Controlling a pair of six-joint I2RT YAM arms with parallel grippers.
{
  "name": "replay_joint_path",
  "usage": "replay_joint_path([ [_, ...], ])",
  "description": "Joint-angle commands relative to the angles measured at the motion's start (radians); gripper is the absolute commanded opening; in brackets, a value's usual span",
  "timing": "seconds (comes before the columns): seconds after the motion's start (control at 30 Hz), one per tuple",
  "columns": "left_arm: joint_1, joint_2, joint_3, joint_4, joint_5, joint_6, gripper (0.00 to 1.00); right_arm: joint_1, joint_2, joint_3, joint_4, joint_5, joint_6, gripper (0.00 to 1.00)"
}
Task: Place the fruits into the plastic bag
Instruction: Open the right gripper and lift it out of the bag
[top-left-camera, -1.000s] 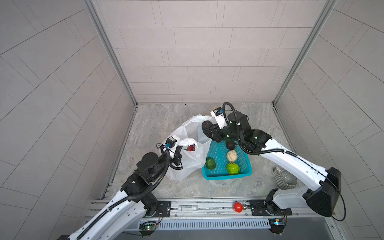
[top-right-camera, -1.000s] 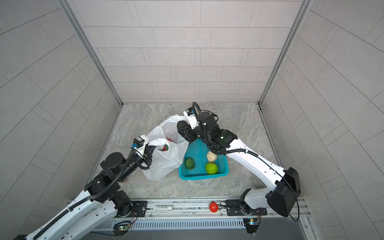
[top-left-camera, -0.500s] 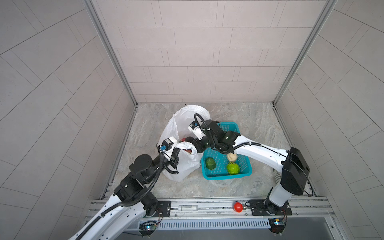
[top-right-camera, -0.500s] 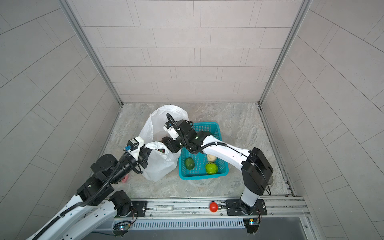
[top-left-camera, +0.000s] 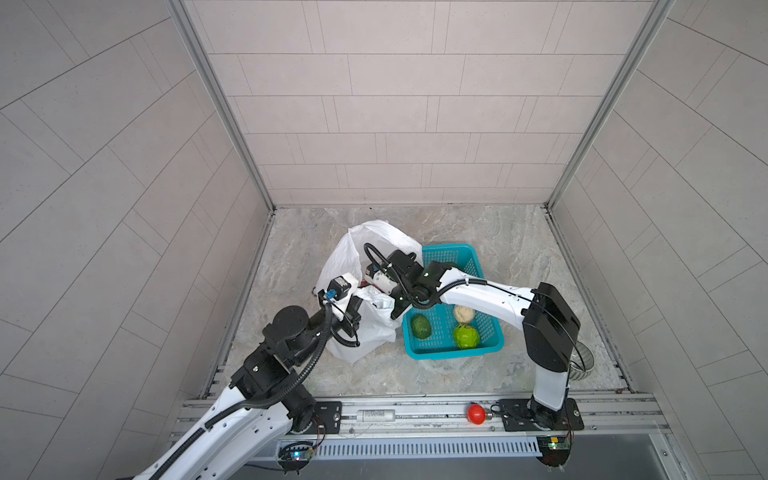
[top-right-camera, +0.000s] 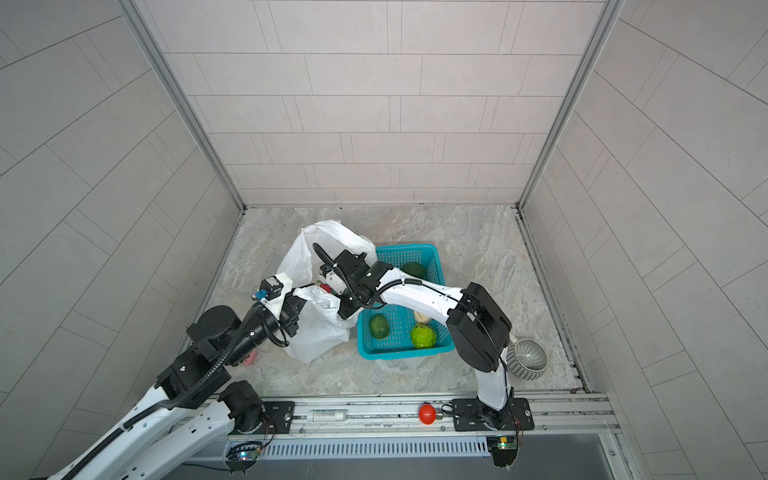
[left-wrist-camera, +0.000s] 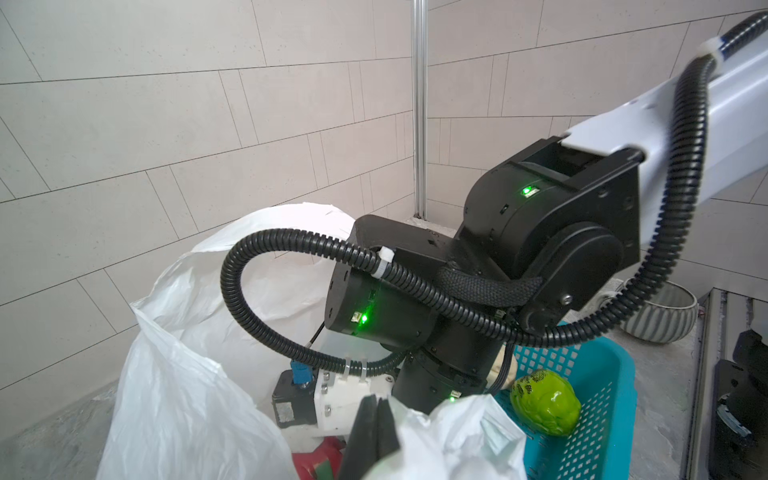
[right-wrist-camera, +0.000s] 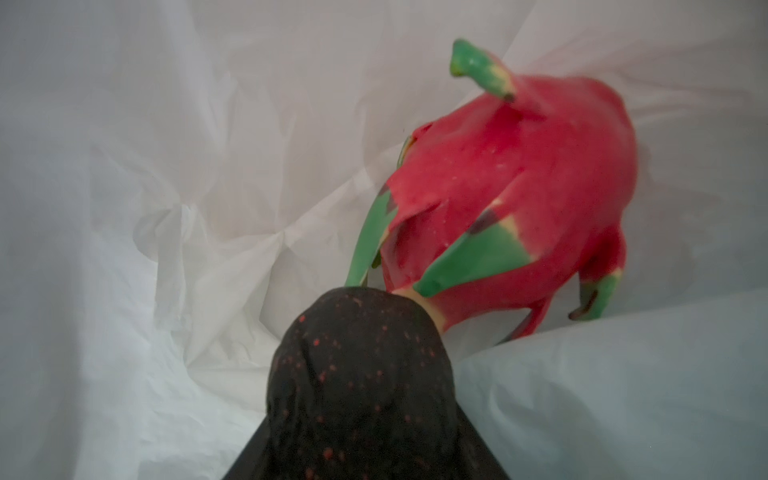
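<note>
The white plastic bag (top-left-camera: 365, 332) (top-right-camera: 320, 328) stands open left of the teal basket (top-left-camera: 451, 354). My left gripper (left-wrist-camera: 376, 428) (top-left-camera: 362, 308) is shut on the bag's near rim. The right arm reaches down into the bag's mouth. There my right gripper (right-wrist-camera: 361, 436) holds a black red-speckled oval fruit (right-wrist-camera: 357, 374) between its fingers, just above the pink-red dragon fruit (right-wrist-camera: 519, 178) that lies inside. In the basket lie an avocado (top-left-camera: 420, 326), a cream knobbly ball (top-left-camera: 464, 313) and a bright green bumpy ball (top-left-camera: 466, 336) (left-wrist-camera: 544, 409). Another dark green fruit (top-right-camera: 413, 270) sits at its back.
A grey ribbed bowl (top-right-camera: 528, 359) stands right of the basket, beside the right arm's base. A glossy red ball (top-left-camera: 476, 414) sits on the front rail. A small pink trinket (top-right-camera: 249, 359) lies under the left arm. Tiled walls close in on three sides.
The right arm swung left from over the basket and dipped into the bag with the black fruit. The left gripper kept its hold on the bag's rim and shifted slightly.
</note>
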Motion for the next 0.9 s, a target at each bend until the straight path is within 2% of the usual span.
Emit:
replay_joint_path([
  [0.0,0.0,-0.01,0.011,0.023,0.001,0.01,0.0,0.003,-0.029,0.04,-0.077,0.055,-0.037,0.64],
  [0.1,0.001,-0.01,0.012,0.022,-0.003,0.011,0.0,-0.004,-0.077,0.045,-0.076,0.112,-0.044,0.77],
  [0.13,0.0,-0.011,0.012,0.023,-0.005,0.011,0.0,-0.01,-0.097,0.045,-0.077,0.126,-0.047,0.79],
  [0.27,0.0,-0.002,0.02,0.013,-0.007,-0.009,0.0,-0.049,-0.18,0.034,-0.08,0.198,-0.048,0.78],
  [0.5,0.0,0.014,0.006,0.045,-0.001,-0.041,0.0,-0.118,-0.427,-0.099,0.062,0.188,-0.12,0.79],
  [0.73,0.0,0.039,0.011,0.055,-0.013,-0.031,0.0,-0.251,-0.596,-0.23,0.143,0.195,0.004,0.79],
  [0.87,0.0,0.039,0.004,0.084,-0.044,-0.026,0.0,-0.272,-0.638,-0.353,0.151,0.23,0.029,0.79],
])
